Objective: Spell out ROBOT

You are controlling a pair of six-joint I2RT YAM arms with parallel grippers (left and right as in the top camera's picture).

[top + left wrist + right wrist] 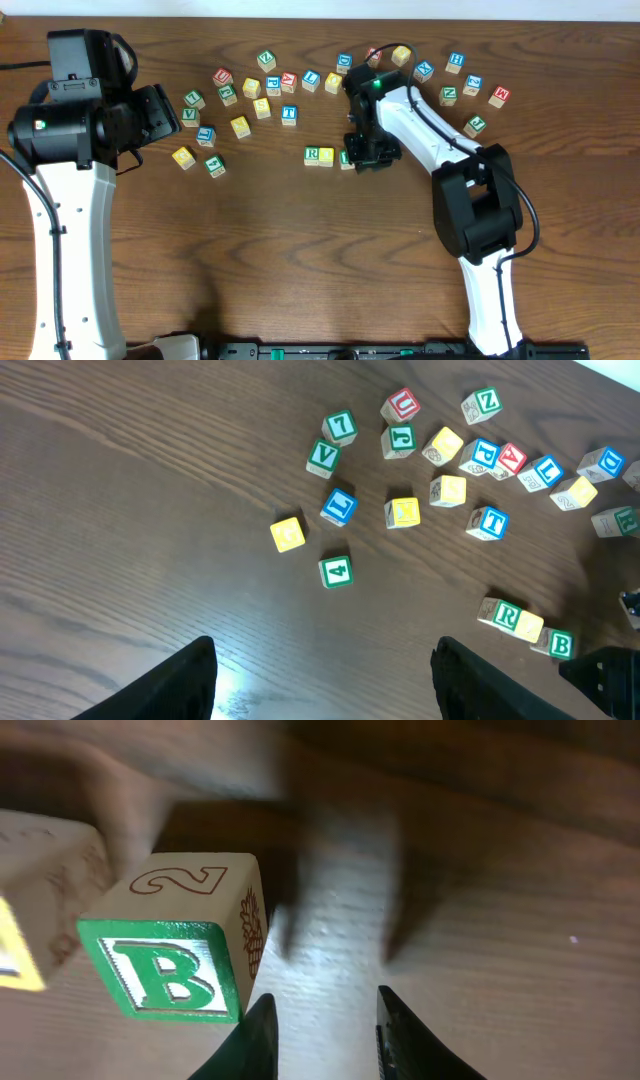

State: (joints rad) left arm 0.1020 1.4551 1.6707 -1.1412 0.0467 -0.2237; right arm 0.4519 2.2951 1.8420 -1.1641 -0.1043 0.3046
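We see B cube on table: green B on white face toward us, red outlined 2 on top, brownish picture on right side face. Second cube just left of it, cut by frame edge, yellow at near corner; touching or not, we cannot tell. Gripper nearest us: two dark fingers slightly apart, bare wood between. B cube just left of fingers, outside gap. Far table blurred.
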